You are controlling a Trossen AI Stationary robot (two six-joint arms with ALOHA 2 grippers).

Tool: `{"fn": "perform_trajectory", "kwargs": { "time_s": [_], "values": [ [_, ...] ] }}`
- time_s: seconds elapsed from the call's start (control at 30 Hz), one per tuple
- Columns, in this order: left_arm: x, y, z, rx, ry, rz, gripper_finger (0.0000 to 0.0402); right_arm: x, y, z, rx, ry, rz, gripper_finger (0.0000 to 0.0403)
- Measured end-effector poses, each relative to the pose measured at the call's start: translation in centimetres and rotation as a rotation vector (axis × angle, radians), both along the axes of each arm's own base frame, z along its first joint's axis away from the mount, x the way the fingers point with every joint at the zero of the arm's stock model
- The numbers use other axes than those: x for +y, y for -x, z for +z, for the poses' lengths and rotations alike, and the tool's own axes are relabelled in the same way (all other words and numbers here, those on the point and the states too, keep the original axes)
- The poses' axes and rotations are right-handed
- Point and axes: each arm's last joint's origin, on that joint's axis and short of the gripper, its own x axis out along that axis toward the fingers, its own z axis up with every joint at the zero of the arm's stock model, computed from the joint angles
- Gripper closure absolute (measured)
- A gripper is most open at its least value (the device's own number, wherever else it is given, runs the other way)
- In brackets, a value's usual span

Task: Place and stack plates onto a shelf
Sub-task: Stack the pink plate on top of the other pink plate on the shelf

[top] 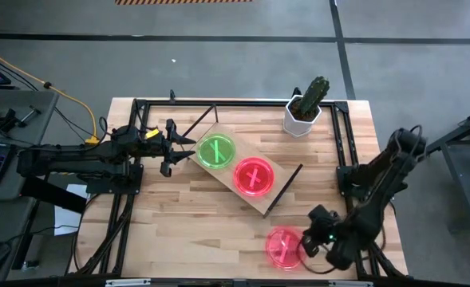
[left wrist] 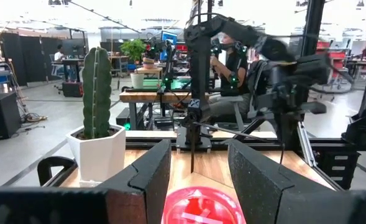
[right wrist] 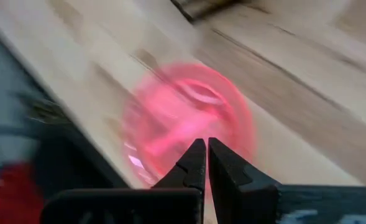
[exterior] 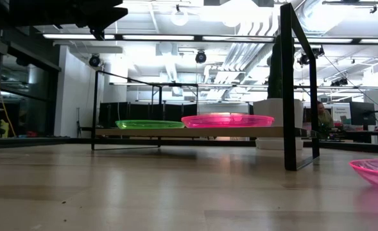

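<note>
A cactus [top: 314,91] in a white pot [top: 300,119] stands at the wooden tabletop's [top: 179,223] far edge.

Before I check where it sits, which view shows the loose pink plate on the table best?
The high view: the pink plate lies whole on the table, beside the right gripper. The low view catches only its rim at the edge; the right wrist view blurs it; the left wrist view misses it.

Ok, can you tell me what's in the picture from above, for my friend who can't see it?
From above, a wooden shelf sits slantwise on the table, holding a green plate and a pink plate side by side. The left pincer is open beside the green one. The right pincer, shut, is next to another pink plate on the tabletop.
</note>
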Motion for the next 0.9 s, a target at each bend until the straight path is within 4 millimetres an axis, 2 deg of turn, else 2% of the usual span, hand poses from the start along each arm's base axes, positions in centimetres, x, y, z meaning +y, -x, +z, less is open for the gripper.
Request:
{"fn": "perform_trajectory", "kwargs": {
  "time_s": [0.07,0.13,0.3,0.4,0.67,0.9],
  "values": [
    [0.0,0.0,0.0,0.000,0.010,-0.001,0.0250,-0.4,0.7,-1.1,-0.120,-0.048,-0.036,0.0403],
    [0.0,0.0,0.0,0.000,0.010,-0.001,0.0250,-0.9,1.2,-2.6,-0.169,-0.083,-0.065,0.0403],
    [0.0,0.0,0.0,0.000,0.002,0.000,0.0250,-2.1,1.5,-6.4,-0.146,-0.178,-0.130,0.0403],
    [0.0,0.0,0.0,0.000,0.001,0.000,0.0250,-2.9,1.8,-7.9,-0.128,-0.210,-0.166,0.0403],
    [0.0,0.0,0.0,0.000,0.002,0.000,0.0250,-3.4,1.6,-8.3,-0.185,-0.158,-0.180,0.0390],
    [0.0,0.0,-0.1,0.007,0.003,0.000,0.0250,-3.4,1.5,-8.8,-0.207,-0.111,-0.187,0.0294]
  ]
}}
